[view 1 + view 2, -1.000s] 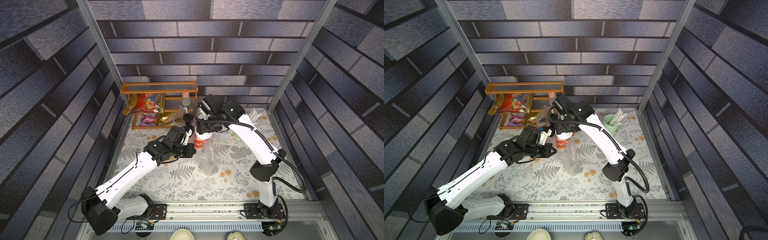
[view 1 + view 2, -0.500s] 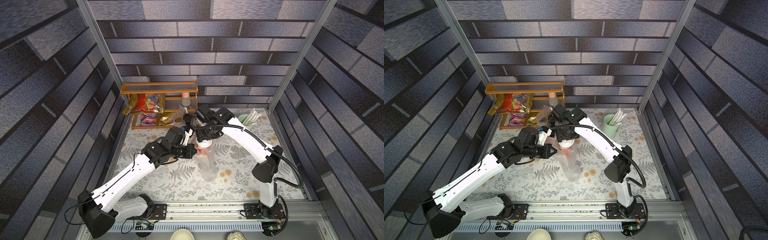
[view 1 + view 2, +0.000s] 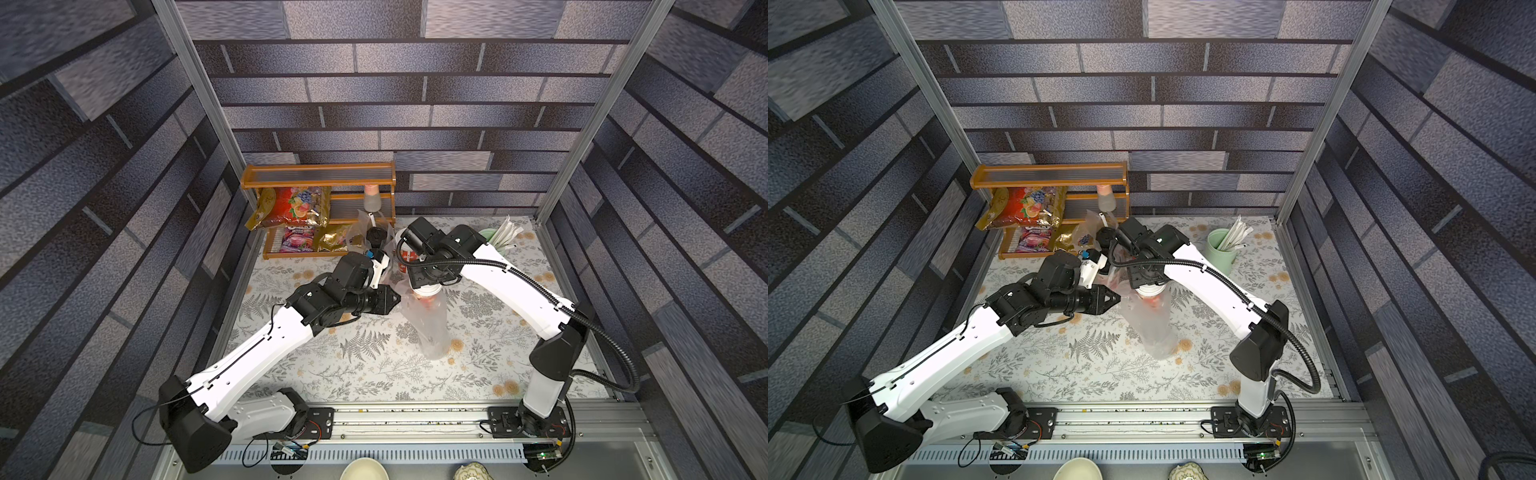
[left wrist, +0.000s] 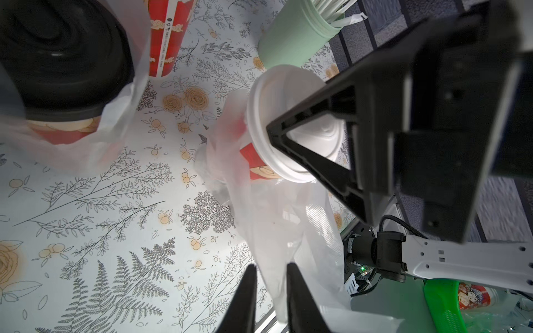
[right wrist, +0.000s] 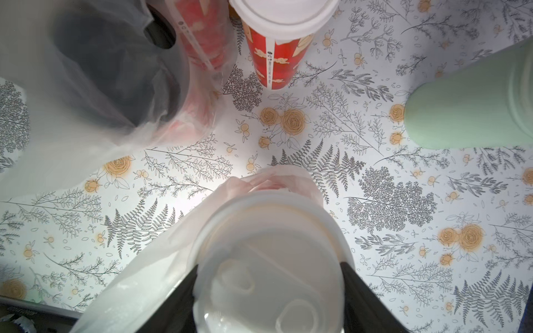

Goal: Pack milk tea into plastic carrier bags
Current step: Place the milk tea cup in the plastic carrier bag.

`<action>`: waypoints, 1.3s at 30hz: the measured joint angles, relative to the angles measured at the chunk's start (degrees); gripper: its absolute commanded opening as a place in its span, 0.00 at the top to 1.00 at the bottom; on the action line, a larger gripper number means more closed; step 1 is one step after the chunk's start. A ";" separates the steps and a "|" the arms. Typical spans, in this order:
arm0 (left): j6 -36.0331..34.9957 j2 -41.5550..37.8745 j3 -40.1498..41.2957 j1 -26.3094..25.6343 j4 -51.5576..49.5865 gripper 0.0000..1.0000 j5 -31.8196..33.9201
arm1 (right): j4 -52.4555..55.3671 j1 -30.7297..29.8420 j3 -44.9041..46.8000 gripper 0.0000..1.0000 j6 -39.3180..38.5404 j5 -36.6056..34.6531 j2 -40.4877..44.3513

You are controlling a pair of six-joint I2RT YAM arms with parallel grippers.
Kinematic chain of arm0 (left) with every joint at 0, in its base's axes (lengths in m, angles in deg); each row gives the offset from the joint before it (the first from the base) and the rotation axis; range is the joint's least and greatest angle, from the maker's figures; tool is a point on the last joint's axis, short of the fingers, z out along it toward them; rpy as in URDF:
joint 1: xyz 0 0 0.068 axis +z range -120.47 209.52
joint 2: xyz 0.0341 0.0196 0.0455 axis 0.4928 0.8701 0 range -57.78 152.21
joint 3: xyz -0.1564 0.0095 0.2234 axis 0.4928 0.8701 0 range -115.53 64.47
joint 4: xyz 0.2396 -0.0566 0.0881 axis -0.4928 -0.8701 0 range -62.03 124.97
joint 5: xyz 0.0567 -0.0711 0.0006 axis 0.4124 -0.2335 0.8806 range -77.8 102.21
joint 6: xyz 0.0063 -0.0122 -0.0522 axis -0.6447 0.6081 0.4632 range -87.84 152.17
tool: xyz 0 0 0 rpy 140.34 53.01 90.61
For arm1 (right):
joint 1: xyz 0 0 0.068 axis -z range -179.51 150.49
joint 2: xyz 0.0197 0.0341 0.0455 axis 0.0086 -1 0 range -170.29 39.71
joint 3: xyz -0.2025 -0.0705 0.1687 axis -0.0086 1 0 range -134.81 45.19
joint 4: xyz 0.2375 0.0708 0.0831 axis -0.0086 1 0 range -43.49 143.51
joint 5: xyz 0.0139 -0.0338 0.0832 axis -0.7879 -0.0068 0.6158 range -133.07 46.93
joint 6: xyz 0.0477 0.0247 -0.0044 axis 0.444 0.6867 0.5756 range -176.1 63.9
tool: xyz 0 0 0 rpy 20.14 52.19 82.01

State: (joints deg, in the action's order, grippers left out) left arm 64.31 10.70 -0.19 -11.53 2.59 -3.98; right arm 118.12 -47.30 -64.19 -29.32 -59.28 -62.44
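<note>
In both top views the right gripper hangs wrist-down over the flowered tablecloth. It is closed on the white lid of a tall red paper cup, whose body goes down into the mouth of a thin clear plastic carrier bag. The cup's long axis runs close to upright, straight below that hand, so we judge the coming move to be a plain lowering along that axis. The left gripper reaches in level from its own side, its tip just beside the bag's mouth. It is the hand nearer the rim, while the right arm arches over from behind.

In the left wrist view, the left gripper's two black fingers stand a little apart, with the bag's film running up through the gap. We cannot tell whether they pinch it. Ahead of them the cup leans slightly, its lid toward the camera, and the bag is gathered round its red wall.

In the right wrist view we look straight down on the lid, with a black finger tight against each side of its rim. The bag bunches round the cup and drapes away toward the other arm. How deep the cup's base sits is hidden.
</note>
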 measured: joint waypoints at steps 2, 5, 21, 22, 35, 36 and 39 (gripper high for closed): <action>0.17 1.86 -0.70 0.00 -0.63 0.50 1.11 | -1.27 0.24 2.47 0.62 0.09 0.55 1.66; 0.96 3.82 -2.60 1.05 -2.80 0.35 2.05 | -2.93 0.31 4.90 0.63 0.44 1.31 2.73; -5.38 16.11 -21.62 5.38 -14.01 0.22 -4.39 | -5.75 0.31 7.15 0.63 0.68 2.67 5.46; -6.75 16.92 -22.03 5.27 -15.02 0.24 -4.70 | -5.84 0.31 7.15 0.63 0.68 2.80 5.49; -14.08 22.45 -24.83 6.78 -20.37 0.97 -4.57 | -5.92 0.35 7.15 0.64 0.70 4.48 6.16; -13.75 22.47 -24.83 6.78 -19.91 1.00 -4.42 | -5.95 0.35 7.19 0.64 0.68 4.66 6.29; -11.93 22.49 -24.83 6.75 -17.55 1.00 -4.26 | -6.14 0.35 7.65 0.64 0.66 5.35 6.95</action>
State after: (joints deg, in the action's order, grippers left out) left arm 52.37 33.19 -25.02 -4.78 -14.96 -8.24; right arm 111.98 -46.95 -56.54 -28.66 -53.92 -55.49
